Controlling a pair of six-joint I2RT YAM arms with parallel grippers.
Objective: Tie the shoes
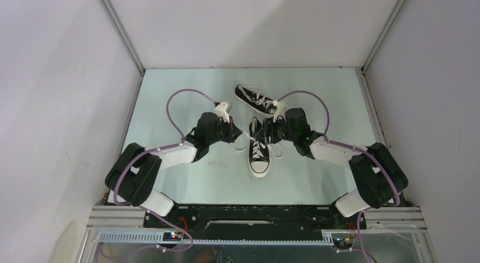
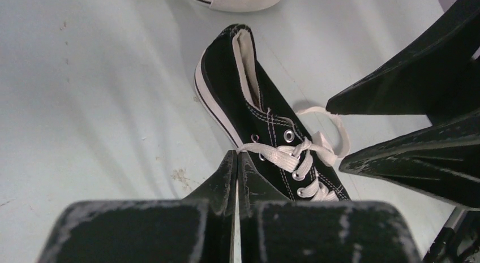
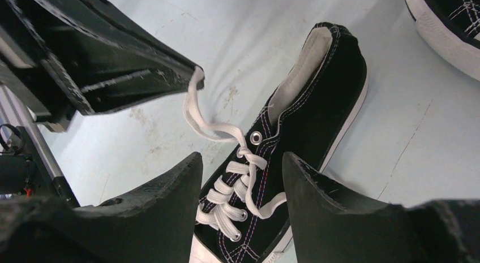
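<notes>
Your near shoe (image 1: 259,155) sits mid-worktop (image 1: 187,184), toe pointing at the near edge, though both wrist views cut the toe off. The second shoe (image 1: 255,99) lies just beyond its heel. The left gripper (image 2: 236,158) is pressed together, pinching one white lace (image 3: 195,113) whose tip is hidden inside. The right gripper (image 3: 242,161) is spread, straddling the laced throat.

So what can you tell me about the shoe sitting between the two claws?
A small black canvas sneaker with a white rubber sole, white toe cap and metal eyelets. It stands upright on the table, toe toward the arm bases, heel toward the second shoe. Its white laces are threaded but untied; one end runs sideways into the shut left gripper. The open right gripper straddles the lacing; contact is unclear.
</notes>
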